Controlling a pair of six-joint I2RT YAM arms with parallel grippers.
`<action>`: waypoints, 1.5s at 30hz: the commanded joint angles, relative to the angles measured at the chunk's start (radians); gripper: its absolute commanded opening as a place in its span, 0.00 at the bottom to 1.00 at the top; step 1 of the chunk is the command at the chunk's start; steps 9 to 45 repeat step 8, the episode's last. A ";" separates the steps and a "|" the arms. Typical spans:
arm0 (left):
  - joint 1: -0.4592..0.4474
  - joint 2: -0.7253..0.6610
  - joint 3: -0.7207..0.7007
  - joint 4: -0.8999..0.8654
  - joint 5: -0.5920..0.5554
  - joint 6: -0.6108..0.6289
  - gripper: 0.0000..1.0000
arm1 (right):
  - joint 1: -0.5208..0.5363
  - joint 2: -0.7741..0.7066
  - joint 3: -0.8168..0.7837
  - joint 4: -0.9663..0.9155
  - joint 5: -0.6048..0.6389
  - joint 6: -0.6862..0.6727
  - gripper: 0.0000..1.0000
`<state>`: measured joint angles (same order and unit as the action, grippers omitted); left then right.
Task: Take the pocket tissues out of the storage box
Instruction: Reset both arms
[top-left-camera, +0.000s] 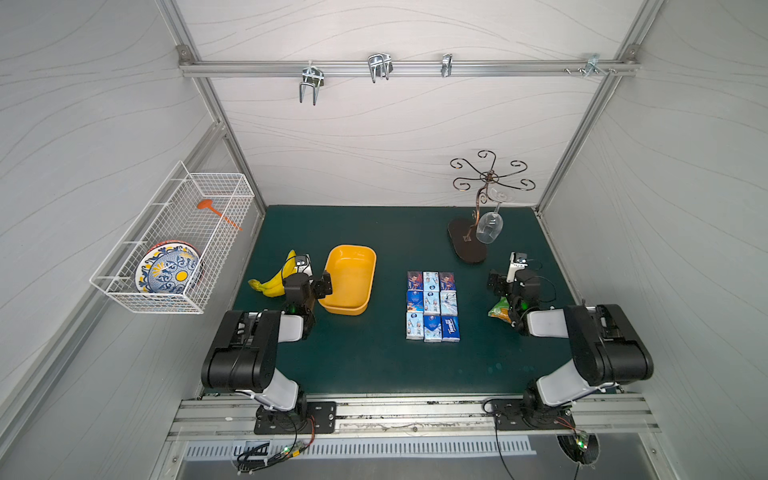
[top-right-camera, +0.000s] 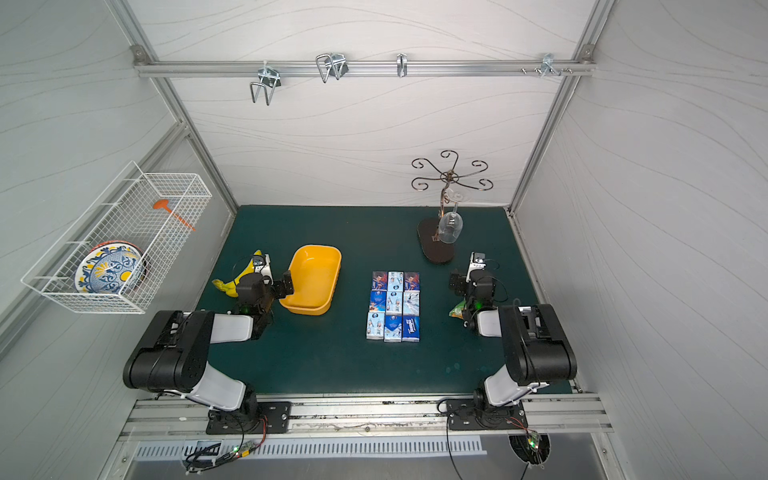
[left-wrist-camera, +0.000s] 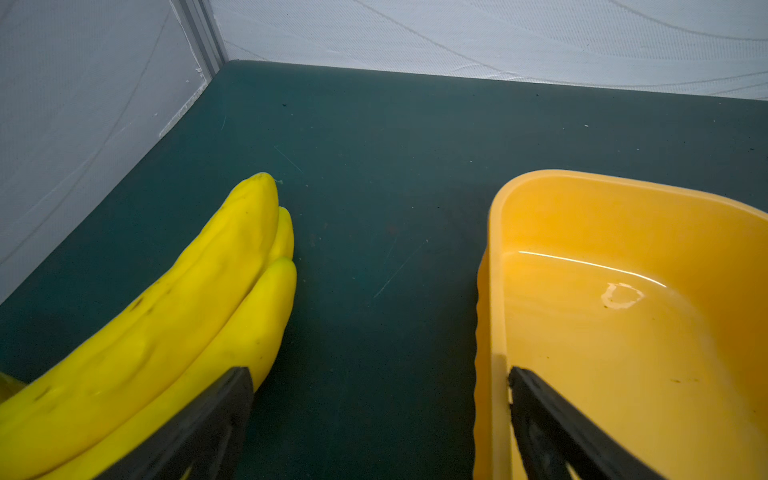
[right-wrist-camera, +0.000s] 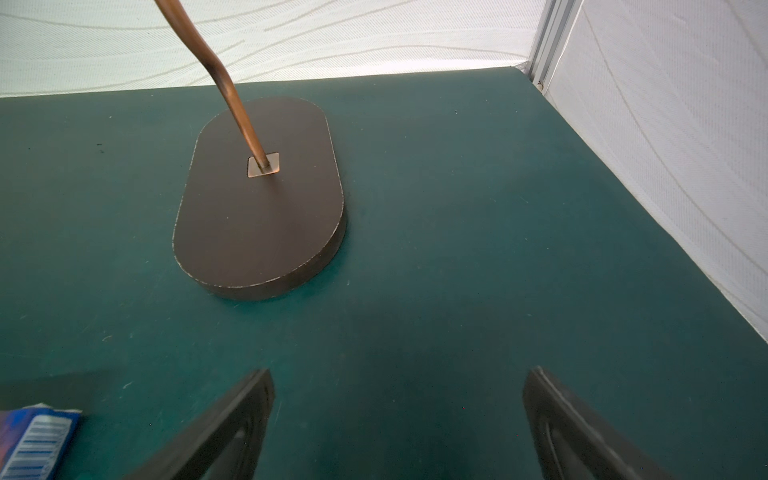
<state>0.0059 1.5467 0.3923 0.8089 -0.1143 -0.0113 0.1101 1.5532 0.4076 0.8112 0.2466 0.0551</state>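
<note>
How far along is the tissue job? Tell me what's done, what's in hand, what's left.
Done: the storage box is empty, and all nine pocket tissues lie in a three-by-three block on the green mat. In hand: nothing; the left gripper and right gripper are both open and empty. Left: no packet is in the box, so the job looks finished.

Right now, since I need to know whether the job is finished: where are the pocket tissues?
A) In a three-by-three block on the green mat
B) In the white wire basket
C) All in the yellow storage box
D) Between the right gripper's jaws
A: the nine pocket tissues lie in three rows of three on the green mat, while the storage box shows only its bare floor in both top views.
</note>
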 joint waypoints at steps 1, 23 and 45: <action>0.002 0.005 0.030 0.026 0.011 -0.002 1.00 | 0.005 0.005 0.011 0.011 0.008 -0.005 0.99; 0.002 0.005 0.029 0.026 0.012 -0.002 1.00 | 0.007 0.007 0.011 0.011 0.012 -0.004 0.99; 0.002 0.005 0.029 0.026 0.012 -0.002 1.00 | 0.007 0.007 0.011 0.011 0.012 -0.004 0.99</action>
